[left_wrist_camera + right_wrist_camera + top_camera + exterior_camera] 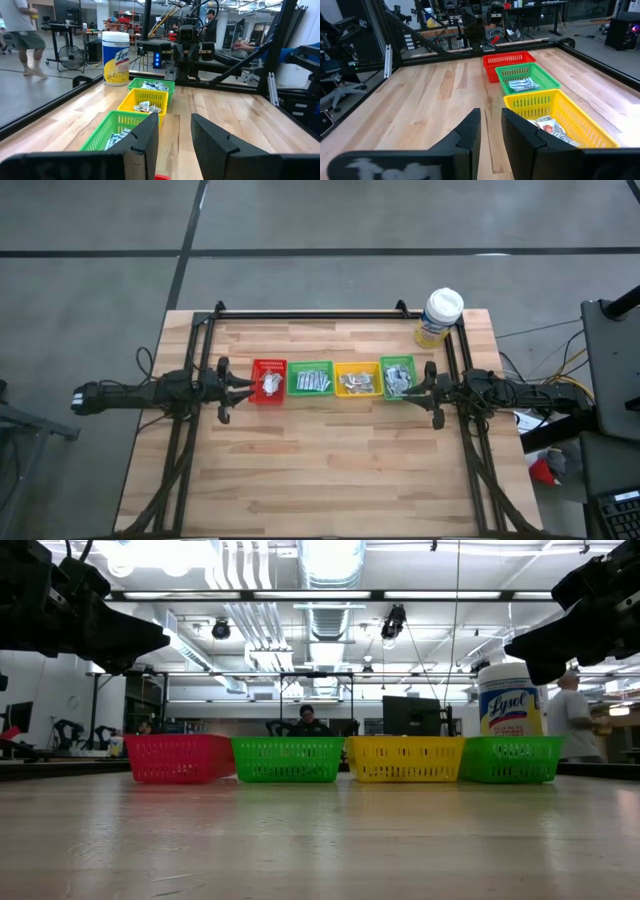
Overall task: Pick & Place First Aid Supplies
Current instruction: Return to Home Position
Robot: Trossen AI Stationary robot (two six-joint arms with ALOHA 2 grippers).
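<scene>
Sachets [357, 383] of first aid supplies lie in small heaps inside four plastic bins lined up side by side across the wooden table [330, 470]: red bin [178, 760], green bin [288, 760], yellow bin [405, 760] and second green bin [512, 758]. The left gripper [175, 122] hangs just beside the red end of the row and the right gripper [491, 114] just beside the far green end, both with fingers parted and nothing between them. Homing cleanly likely means drawing each arm straight back above rim height, the right one minding the Lysol wipes tub [439, 315] at the table's corner.
</scene>
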